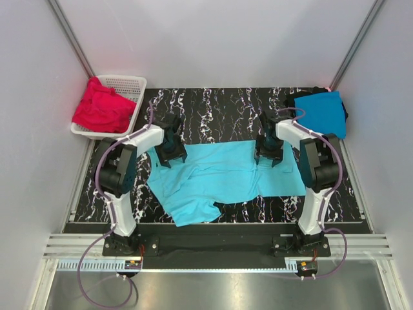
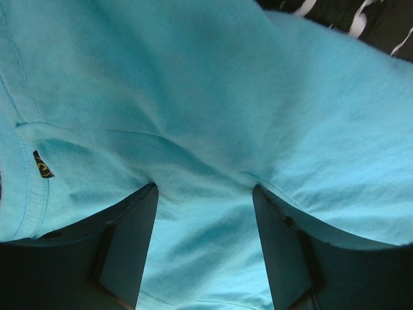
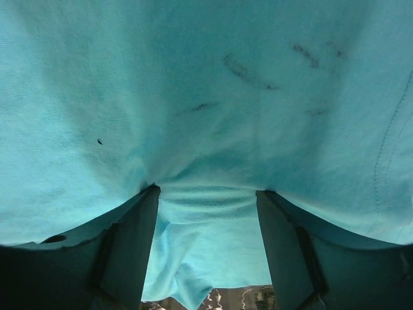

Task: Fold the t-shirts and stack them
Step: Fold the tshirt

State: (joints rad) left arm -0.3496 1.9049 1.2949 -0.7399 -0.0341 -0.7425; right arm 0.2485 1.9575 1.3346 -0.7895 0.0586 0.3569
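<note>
Table [image 1: 213, 106] carries the turquoise shirt [image 1: 226, 177], spread across its middle. I see the left gripper [image 1: 171, 152] and right gripper [image 1: 268, 155] on the shirt's far edge, both with jaws spread and cloth bunched between their fingers.

White walls [image 1: 213, 39] round blk marbled table [image 1: 219, 106].

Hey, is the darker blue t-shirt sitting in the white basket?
No, the darker blue t-shirt lies at the far right, while the white basket at the far left holds red shirts.
</note>
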